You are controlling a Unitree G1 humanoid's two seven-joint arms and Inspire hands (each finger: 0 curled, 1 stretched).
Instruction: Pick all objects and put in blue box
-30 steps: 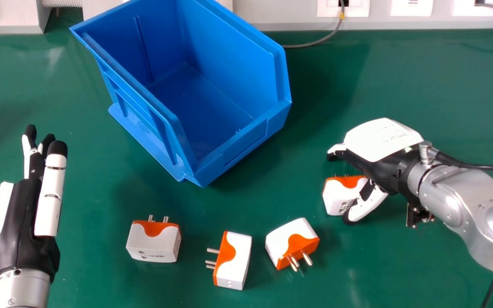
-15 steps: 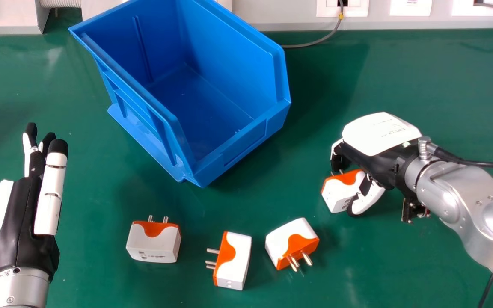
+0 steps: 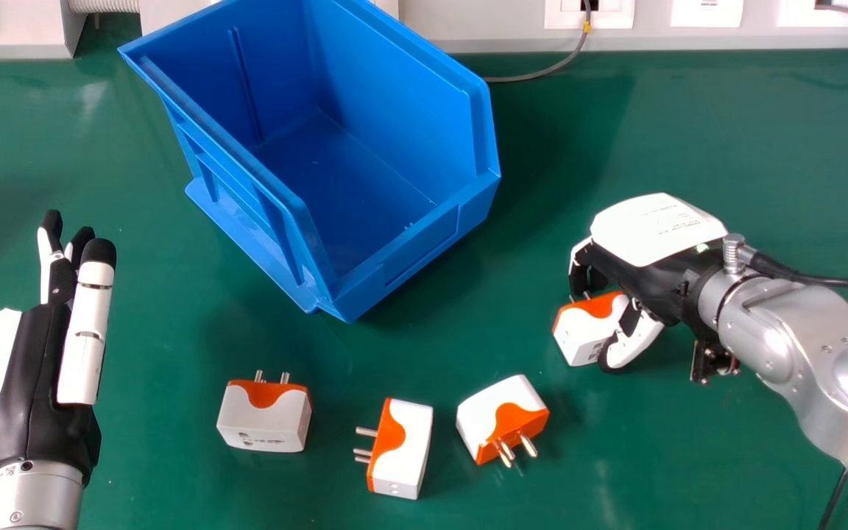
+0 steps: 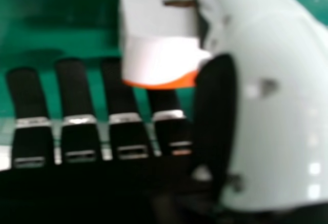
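On the green tabletop stands a blue plastic box — before it, left to right, a boxy white-and-orange plug, a second plug, a third plug — and, front-right, a fourth plug.

Your left hand is at the near left, fingers straight and pointing far; at the right, your right hand has its fingers curled downward.
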